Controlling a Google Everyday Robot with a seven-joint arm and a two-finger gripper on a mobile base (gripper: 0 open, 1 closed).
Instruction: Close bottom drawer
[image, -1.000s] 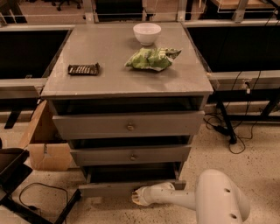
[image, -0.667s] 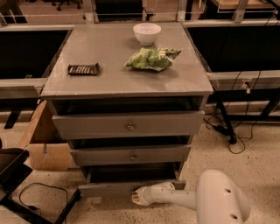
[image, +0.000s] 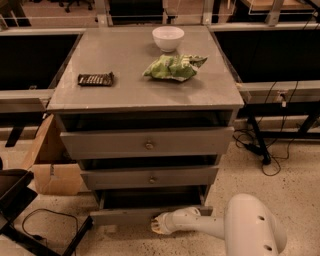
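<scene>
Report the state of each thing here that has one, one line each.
Narrow grey bottom drawer: open, pulled out furthest.
Grey middle drawer: partly open.
Tall grey top drawer: partly open.
White robot gripper: low, at the bottom drawer's front panel.
White round bowl: upright.
Green crumpled snack bag: lying down.

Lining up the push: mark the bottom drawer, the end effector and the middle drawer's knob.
bottom drawer (image: 120, 216): camera view, left part of its front panel.
end effector (image: 156, 226): camera view, its tip, at the bottom drawer's front.
middle drawer's knob (image: 152, 179): camera view, the knob's centre.
</scene>
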